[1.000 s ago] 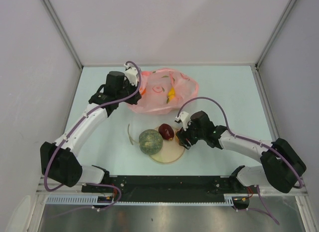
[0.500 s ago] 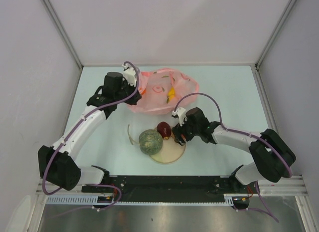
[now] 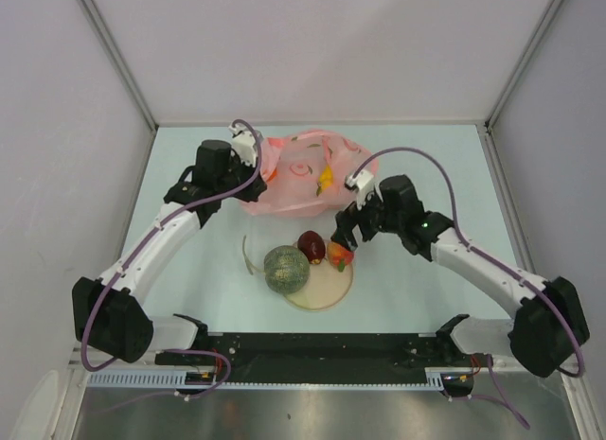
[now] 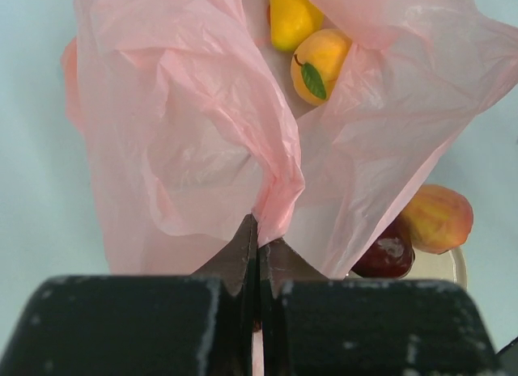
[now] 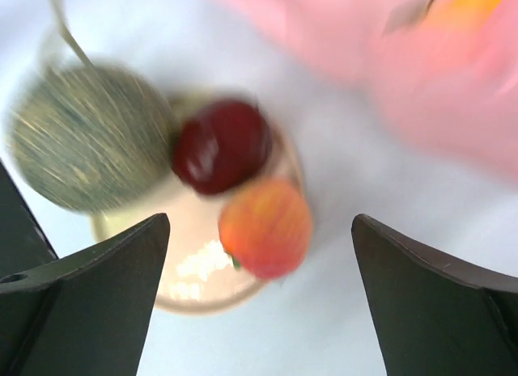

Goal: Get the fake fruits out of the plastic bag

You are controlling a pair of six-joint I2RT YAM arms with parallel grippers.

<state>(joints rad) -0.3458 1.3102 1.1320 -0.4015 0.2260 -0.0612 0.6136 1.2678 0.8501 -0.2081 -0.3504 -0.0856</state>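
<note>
The pink plastic bag point(image 3: 308, 175) lies at the back middle of the table. My left gripper point(image 3: 248, 161) is shut on a fold of the bag point(image 4: 202, 133) at its left edge. Inside the bag I see a yellow oblong fruit point(image 4: 291, 16) and an orange round fruit point(image 4: 320, 65). On the cream plate point(image 3: 322, 287) sit the netted melon point(image 3: 285, 268), the dark red apple point(image 3: 311, 245) and a peach-coloured fruit point(image 3: 338, 255). My right gripper point(image 3: 348, 235) is open and empty, above the peach-coloured fruit point(image 5: 265, 227), apart from it.
A thin curved strip point(image 3: 248, 255) lies on the table left of the melon. White walls enclose the table on three sides.
My right gripper has let go of the peach-coloured fruit on the plate's right rim, opened and pulled back up. The left arm holds still.
</note>
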